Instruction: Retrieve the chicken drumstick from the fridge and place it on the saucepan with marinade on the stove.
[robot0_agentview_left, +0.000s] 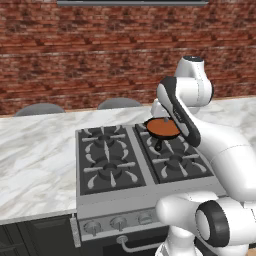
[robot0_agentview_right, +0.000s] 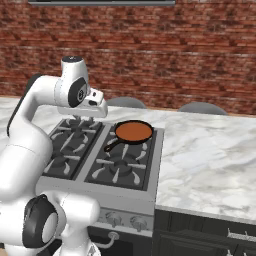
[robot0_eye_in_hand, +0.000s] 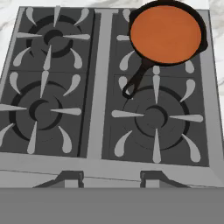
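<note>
I'm hovering my end effector (robot0_eye_in_hand: 111, 177) over the stove (robot0_eye_in_hand: 98, 78), jaws part open with nothing between them, the saucepan (robot0_eye_in_hand: 166, 33) on the far right burner holds only sauce, so by my reckoning the drumstick is not yet fetched.

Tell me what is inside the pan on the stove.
The pan holds a smooth layer of orange-brown sauce and nothing lies on it, no drumstick. The sauce covers the pan's bottom, so the base cannot be seen.
</note>
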